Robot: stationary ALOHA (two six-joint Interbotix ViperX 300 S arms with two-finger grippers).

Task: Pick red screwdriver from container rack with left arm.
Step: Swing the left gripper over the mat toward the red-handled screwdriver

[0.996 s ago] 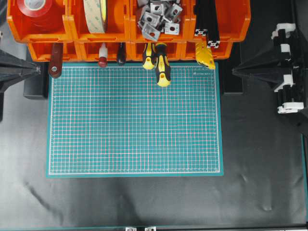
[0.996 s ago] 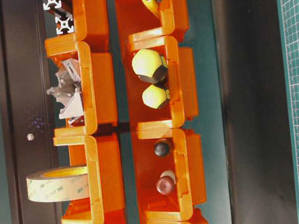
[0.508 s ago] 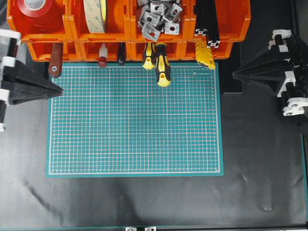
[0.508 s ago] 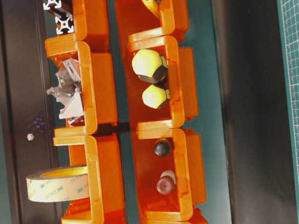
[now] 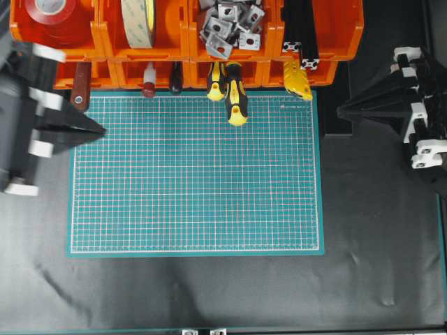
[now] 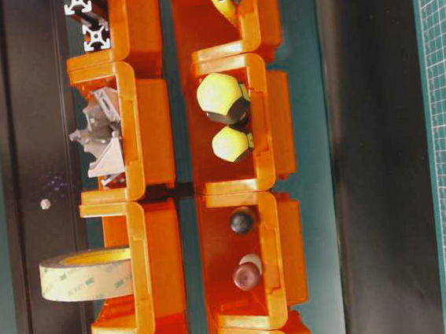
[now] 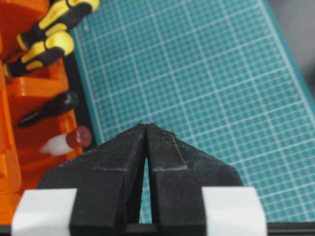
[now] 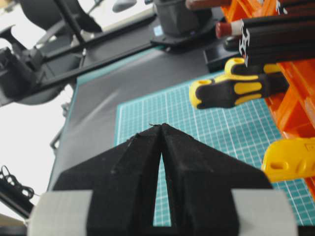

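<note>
**Red screwdriver waits in the rack, left end effector closed nearby**

Red screwdriver (image 5: 149,82) sits in the lower row of the container rack (image 5: 318,35), its red cap and white band poking out over the top edge of the green cutting mat (image 5: 195,174). A dark-handled tool (image 5: 175,78) lies just beside it in the same bin, and the yellow-and-black screwdrivers (image 5: 235,94) stick out one bin along. Over on the left, the left end effector (image 5: 98,129) hovers above the mat's left edge, tips pressed together, nothing between them, pointing across the mat. In the wrist view the screwdriver's cap (image 7: 80,137) shows just left of those closed tips. On the far side the right end effector (image 5: 343,107) is pinched shut too, off the mat, above the black tabletop (image 5: 209,293), close by the rack's right end.
</note>
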